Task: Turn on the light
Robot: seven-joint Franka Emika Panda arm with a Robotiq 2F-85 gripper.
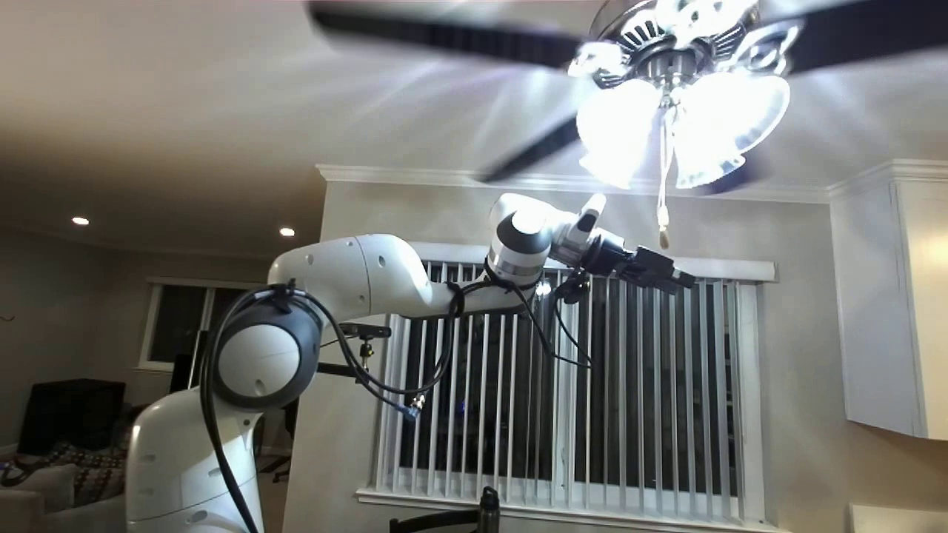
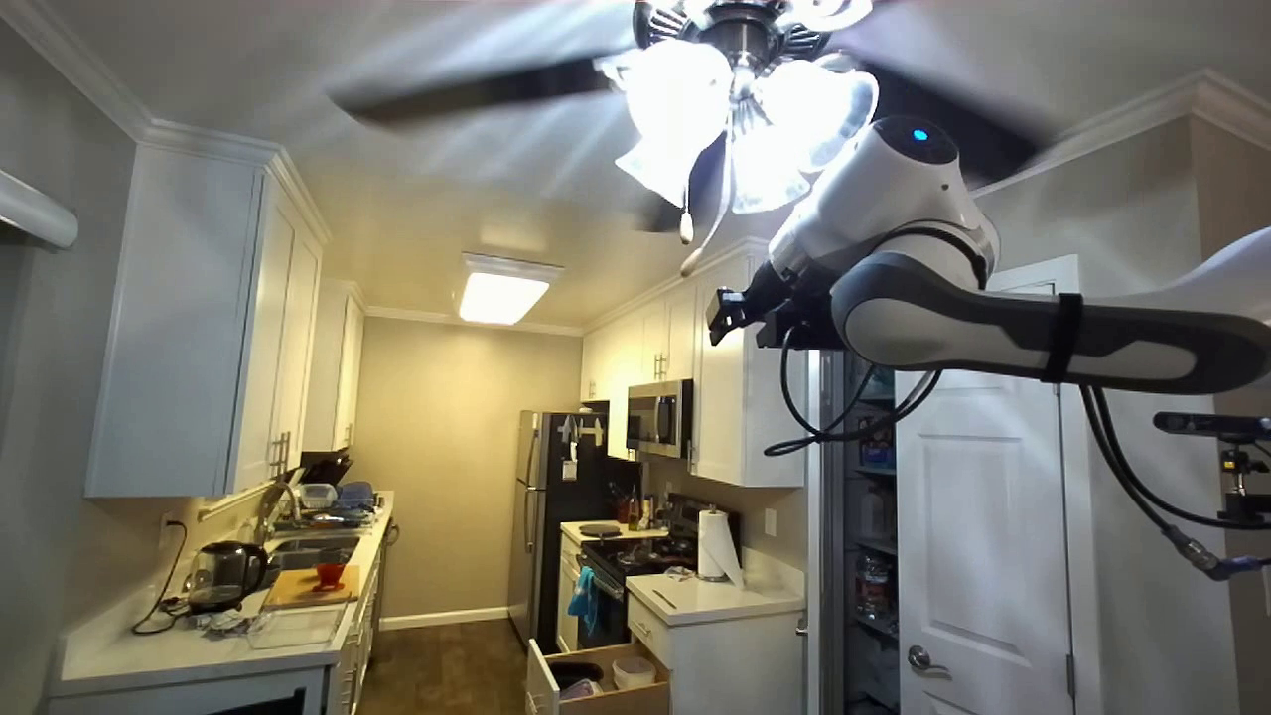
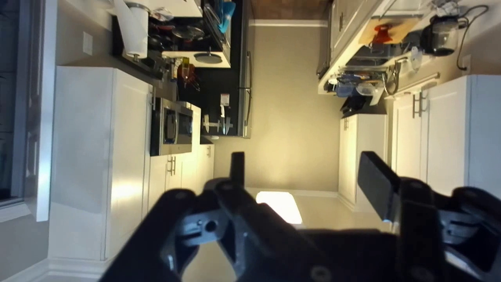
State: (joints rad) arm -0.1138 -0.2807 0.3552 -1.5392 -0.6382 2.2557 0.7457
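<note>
In an exterior view, left to right: 2 recessed spotlights point(image 1: 80, 220), both lit; 1 white robot arm point(image 1: 392, 274), extended rightward; behind it, 1 large window point(image 1: 564, 422) with vertical blinds point(image 1: 674, 385); 1 gripper point(image 1: 683, 281) at the arm's end; 1 wall cabinet point(image 1: 881, 311) at far right. The light point(image 1: 618, 133) is overhead, above the gripper and apart from it. Glass shades point(image 1: 729, 111): at least 3 counted, all glowing white; glare hides the exact number. Fan blades point(image 1: 444, 33): at least 3 visible in both exterior views, edges blurred.

In an exterior view, left to right: 1 kettle point(image 2: 223, 576); 1 cutting board point(image 2: 286, 590) with 1 red vessel point(image 2: 330, 573) on it; 1 ceiling panel point(image 2: 504, 296), lit; 1 refrigerator point(image 2: 528, 546); 1 drawer point(image 2: 541, 683), pulled out; 1 microwave point(image 2: 652, 419); 2 pull chains point(image 2: 686, 227) hanging below the shades; 1 paper towel roll point(image 2: 710, 544); 1 door point(image 2: 983, 516). Gripper sits lower than the chain ends and to their right, apart from both.

Wrist view, scene upside down, left to right: the microwave; 2 fingers point(image 3: 375, 184); the kettle, upper right. Fingers released, spread wide; the lit ceiling panel shows through the gap between them.
</note>
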